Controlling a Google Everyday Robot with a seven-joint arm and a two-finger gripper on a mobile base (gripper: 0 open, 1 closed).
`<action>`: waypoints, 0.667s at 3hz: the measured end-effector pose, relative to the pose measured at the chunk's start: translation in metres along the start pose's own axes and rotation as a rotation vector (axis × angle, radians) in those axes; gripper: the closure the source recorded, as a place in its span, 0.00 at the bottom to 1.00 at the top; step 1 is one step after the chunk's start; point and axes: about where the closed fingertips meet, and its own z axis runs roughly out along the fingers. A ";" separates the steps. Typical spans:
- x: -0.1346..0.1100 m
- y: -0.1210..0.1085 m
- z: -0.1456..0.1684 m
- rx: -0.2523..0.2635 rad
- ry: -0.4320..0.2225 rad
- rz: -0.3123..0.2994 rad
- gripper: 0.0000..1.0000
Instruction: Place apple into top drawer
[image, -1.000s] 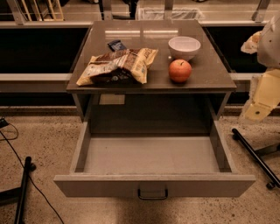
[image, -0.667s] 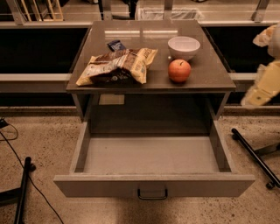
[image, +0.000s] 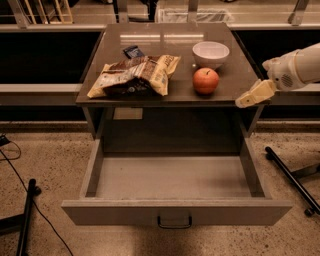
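Apple (image: 206, 80) was seen on the cabinet top (image: 155, 47), just before the white bowl (image: 211, 53), above the pulled-out top drawer (image: 120, 212). The gripper (image: 255, 93) was held at the cabinet's right edge, apart from the apple; it was open. The apple was judged firm, smooth, fairly light and prone to rolling, best grasped across its widest middle.

Chip bag (image: 136, 76), white bowl (image: 210, 53), dark packet (image: 133, 51) on tabletop (image: 175, 35).
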 end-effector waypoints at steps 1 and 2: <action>0.018 0.002 0.020 -0.026 0.018 0.018 0.00; 0.006 0.014 0.032 -0.059 -0.036 0.029 0.00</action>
